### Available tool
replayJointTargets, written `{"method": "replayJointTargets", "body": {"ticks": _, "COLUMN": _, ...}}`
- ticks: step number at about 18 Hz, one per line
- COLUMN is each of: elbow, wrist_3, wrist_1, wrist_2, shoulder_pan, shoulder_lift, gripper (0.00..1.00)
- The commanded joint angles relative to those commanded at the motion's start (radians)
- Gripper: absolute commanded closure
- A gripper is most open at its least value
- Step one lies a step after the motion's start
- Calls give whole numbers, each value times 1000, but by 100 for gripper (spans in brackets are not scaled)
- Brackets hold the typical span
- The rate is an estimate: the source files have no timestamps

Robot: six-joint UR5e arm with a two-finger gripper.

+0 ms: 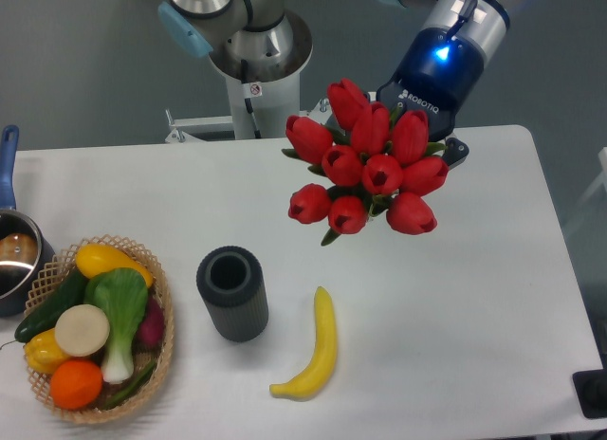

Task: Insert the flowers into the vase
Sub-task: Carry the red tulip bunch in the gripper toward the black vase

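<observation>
I see a white surface [474, 298] with rounded corners. The vase [232, 293], dark grey and ribbed, stands upright left of centre. A yellow banana [318, 350] lies just right of it, apart from it. A woven basket [161, 340] of vegetables sits near the front left corner. A pot [14, 255] with a blue handle rests at the left edge, touching the basket.

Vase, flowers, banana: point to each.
vase [232, 307], fixed camera, ribbed outer wall.
flowers [382, 174], fixed camera, central red tulip head.
banana [324, 340], fixed camera, middle of its body.
</observation>
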Motion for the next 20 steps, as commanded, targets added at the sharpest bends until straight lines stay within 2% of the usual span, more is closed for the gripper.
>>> {"method": "replayJointTargets", "body": {"ticks": 3, "elbow": -20, "wrist_3": 0, "wrist_1": 15, "wrist_2": 8, "shoulder_pan": -5, "shoulder_lift": 5, "gripper": 68}}
{"method": "replayJointTargets", "body": {"ticks": 8, "elbow": -9, "wrist_3": -3, "wrist_1": 17, "wrist_2": -2, "shoulder_pan": -9, "shoulder_lift": 0, "gripper": 69}}
{"method": "replayJointTargets", "body": {"ticks": 15, "elbow": -8, "wrist_3": 2, "wrist_1": 23, "wrist_2": -2, "shoulder_pan": -61, "shoulder_lift": -17, "gripper": 68}}
{"method": "replayJointTargets", "body": {"ticks": 20, "elbow": -8, "wrist_3": 3, "wrist_1": 95, "wrist_2": -3, "shoulder_pan": -127, "shoulder_lift": -51, "gripper": 69}}
